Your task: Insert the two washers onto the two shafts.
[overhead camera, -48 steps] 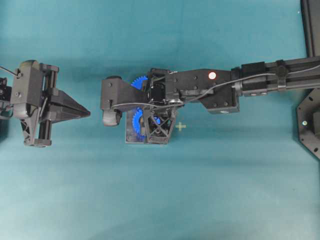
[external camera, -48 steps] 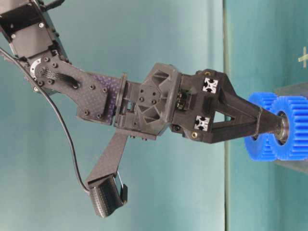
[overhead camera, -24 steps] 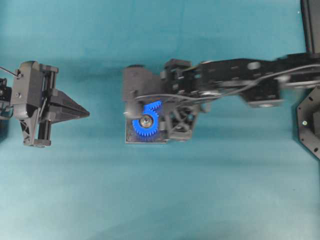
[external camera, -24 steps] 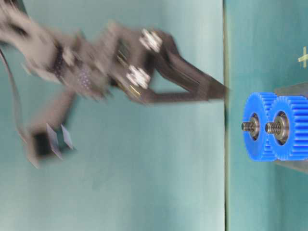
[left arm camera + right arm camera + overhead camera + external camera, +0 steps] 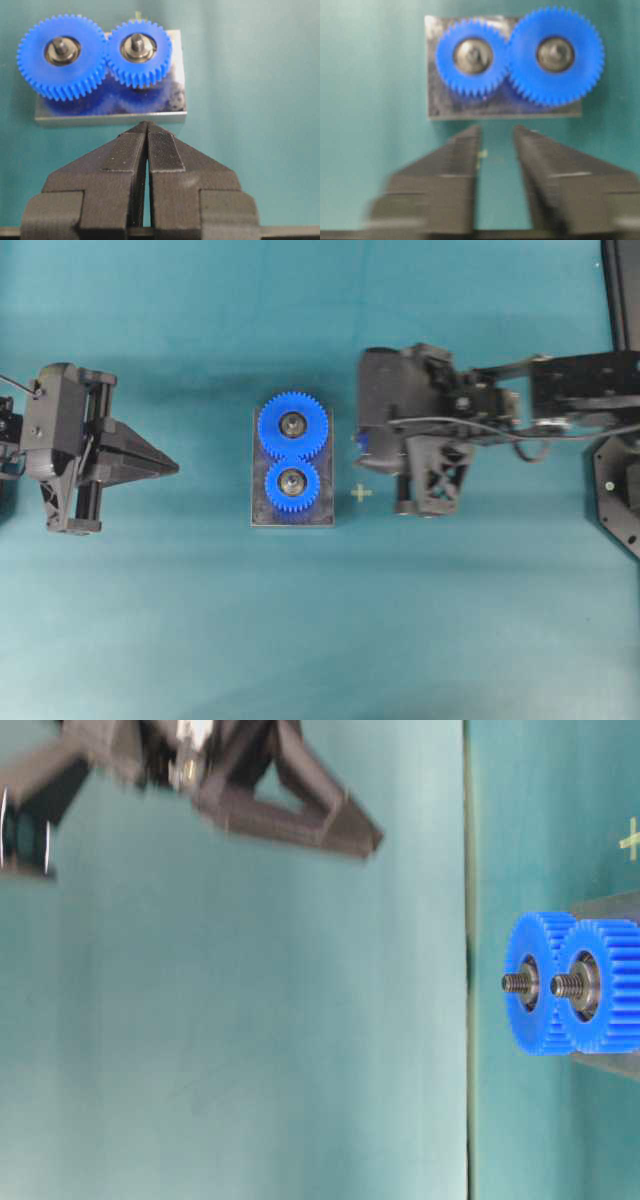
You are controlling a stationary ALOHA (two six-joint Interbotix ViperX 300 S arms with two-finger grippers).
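— Looking for the washer (image 5: 145,54): lying flat around the shaft (image 5: 136,42) of the smaller gear (image 5: 140,72), a pale metal ring seated against the gear's face.

— And the gear itself?

— Meshed with the larger gear (image 5: 60,80), both blue, both mounted on a grey block (image 5: 110,118) near the middle of the tabletop (image 5: 320,640), well apart from every edge. Smaller gear toward the near edge in the overhead view, larger toward the far edge.

— Right gripper (image 5: 496,132)?

— Hanging toward the right edge of the tabletop, just beside the block, clear of both gears. Jaws parted, with bare teal cloth between the fingers (image 5: 462,150) and nothing held. Seen in the table-level view well above the gears, blurred.

— Left gripper (image 5: 147,131)?

— Parked toward the left edge, tip pointing at the block, apart from it. Jaws pressed together, leaving barely a slit, gripping nothing.

— Anything else on the cloth?

— A small yellow cross (image 5: 361,493), just off the block's right side, between it and the right gripper.
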